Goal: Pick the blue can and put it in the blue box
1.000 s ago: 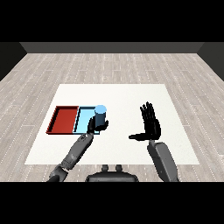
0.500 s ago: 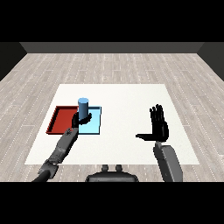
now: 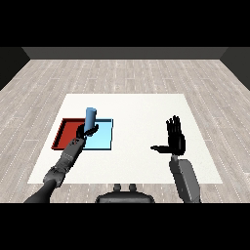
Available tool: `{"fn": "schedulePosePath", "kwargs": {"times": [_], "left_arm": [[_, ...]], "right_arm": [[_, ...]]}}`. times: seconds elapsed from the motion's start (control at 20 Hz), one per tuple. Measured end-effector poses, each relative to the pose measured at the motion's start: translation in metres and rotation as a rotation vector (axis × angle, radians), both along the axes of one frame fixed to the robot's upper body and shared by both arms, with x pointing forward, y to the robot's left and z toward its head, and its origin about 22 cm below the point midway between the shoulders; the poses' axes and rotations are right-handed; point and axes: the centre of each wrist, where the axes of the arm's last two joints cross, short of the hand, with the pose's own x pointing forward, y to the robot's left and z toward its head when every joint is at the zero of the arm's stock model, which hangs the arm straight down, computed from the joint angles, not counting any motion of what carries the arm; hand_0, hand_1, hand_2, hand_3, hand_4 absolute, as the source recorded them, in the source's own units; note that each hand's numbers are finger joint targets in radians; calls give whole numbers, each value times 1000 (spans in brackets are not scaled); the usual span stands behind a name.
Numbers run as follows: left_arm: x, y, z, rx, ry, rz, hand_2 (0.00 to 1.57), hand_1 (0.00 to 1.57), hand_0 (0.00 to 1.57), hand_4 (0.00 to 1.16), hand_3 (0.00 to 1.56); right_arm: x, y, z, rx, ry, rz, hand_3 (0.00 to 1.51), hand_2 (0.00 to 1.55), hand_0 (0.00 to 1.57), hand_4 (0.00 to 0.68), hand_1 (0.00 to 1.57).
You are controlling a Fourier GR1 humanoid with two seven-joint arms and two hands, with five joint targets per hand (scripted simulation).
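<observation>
White counter [image 3: 146,161] first, wide and flat, carrying everything. On its left part, two trays side by side and touching: red tray [image 3: 62,134] at the far left, blue box [image 3: 103,137] just to its right. Placed together probably so that the colour alone decides the target.

Left hand [image 3: 84,131] reaching in from the lower left corner along a long grey forearm, fingers curled round the lower part of the blue can [image 3: 90,119]. Can held upright, or nearly so, its top well above the hand; gripped low probably to leave the base free for setting down. Position of the can: over the seam between the two trays, at the left edge of the blue box, partly before the red one. Not possible to tell if the base already touches the tray floor or hangs just above it. Judged as the placing step, almost finished; a small shift toward the middle of the blue box would seem wise before opening, to avoid landing on the rim.

Right hand [image 3: 175,140] well apart on the right side, raised above the counter, fingers straight and spread, thumb out to the left, holding nothing. Kept away probably to leave the working side free.
</observation>
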Motion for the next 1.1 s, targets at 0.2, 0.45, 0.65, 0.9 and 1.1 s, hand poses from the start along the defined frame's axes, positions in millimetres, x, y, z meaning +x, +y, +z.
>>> {"fn": "schedulePosePath", "kwargs": {"times": [0.2,0.45,0.65,0.9,1.1], "left_arm": [[-2,-7,-11,49,116,9,1397,1522,1522,906,1141],[-6,-11,-20,114,187,-11,1398,1500,1500,854,543],[-4,-13,-19,87,238,-18,1487,1571,1571,633,0],[-5,-17,-21,106,272,-49,0,0,0,0,0],[-7,-24,-25,129,270,-37,0,0,0,0,0]], "right_arm": [[6,-3,-7,8,21,-11,0,0,0,0,0],[12,-6,-18,12,39,-15,0,0,0,0,0],[12,-13,-24,25,39,-16,0,0,0,0,0],[8,-12,-26,23,31,-7,0,0,0,0,0],[3,-14,-25,45,21,2,0,0,0,0,0]]}}
